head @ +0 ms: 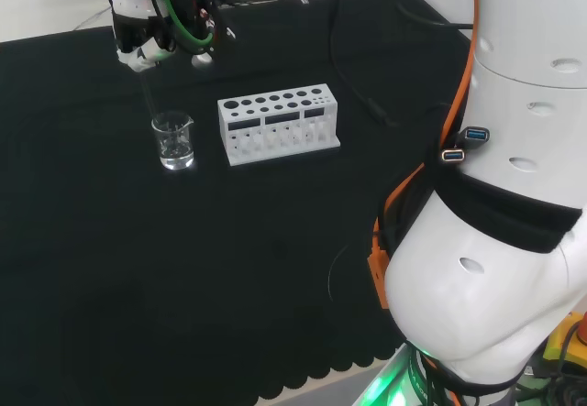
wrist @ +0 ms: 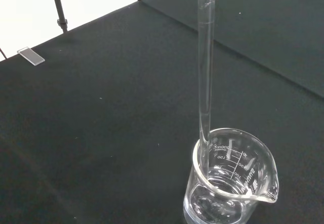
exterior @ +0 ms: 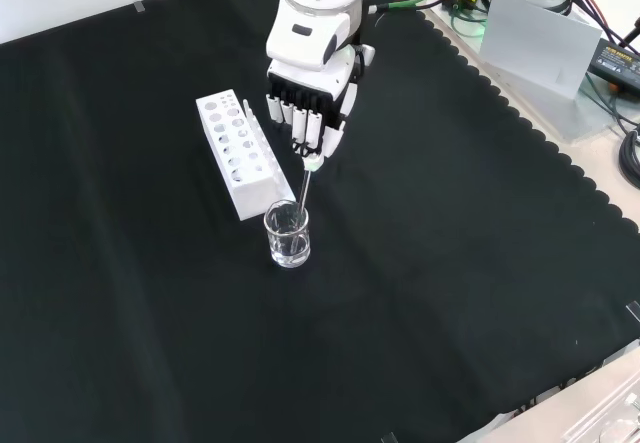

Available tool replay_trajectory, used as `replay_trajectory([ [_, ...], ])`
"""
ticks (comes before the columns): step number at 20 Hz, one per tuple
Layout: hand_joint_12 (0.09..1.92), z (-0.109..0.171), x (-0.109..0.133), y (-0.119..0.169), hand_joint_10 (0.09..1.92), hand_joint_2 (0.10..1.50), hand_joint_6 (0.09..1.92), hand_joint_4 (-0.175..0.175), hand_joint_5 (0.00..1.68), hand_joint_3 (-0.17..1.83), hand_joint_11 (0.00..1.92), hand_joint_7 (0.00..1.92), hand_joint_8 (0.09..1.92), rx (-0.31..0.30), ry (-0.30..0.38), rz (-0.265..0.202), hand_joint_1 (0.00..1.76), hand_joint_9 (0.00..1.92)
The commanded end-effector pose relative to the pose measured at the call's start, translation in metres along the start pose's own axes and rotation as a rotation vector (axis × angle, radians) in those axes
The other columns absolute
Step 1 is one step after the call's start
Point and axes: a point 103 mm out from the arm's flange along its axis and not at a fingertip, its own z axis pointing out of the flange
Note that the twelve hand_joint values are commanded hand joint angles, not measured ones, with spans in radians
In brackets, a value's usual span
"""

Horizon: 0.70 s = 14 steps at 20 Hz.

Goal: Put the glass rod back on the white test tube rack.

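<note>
Beaker (wrist: pixel 230 181) holds glass rod (wrist: pixel 205 72) tip; fingers (exterior: pixel 312 135) pinch rod top.
Risk: sideways travel before lifting clear tips beaker beside white test tube rack (head: pixel 279 123).

A white rack (head: pixel 278 123), a clear glass rod (wrist: pixel 204 72) and a clear beaker (head: pixel 173 140) stood on black cloth (head: pixel 183 268).

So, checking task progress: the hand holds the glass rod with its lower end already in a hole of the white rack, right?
Not quite. The hand holds the glass rod, but its lower end is in the beaker, as the wrist view shows; the white rack stands beside it.
</note>
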Motion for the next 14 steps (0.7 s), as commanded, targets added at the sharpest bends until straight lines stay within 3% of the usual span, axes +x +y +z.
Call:
replay_trajectory([
  [1,0.76,-0.003,0.0,-0.001,0.63,1.03,0.09,-0.175,1.45,-0.17,1.63,1.44,0.48,-0.004,0.004,0.007,1.33,1.69],
  [14,0.76,-0.023,-0.012,-0.011,0.63,1.03,0.09,-0.175,1.45,-0.17,1.63,1.44,0.48,-0.008,-0.007,0.042,1.33,1.69],
])
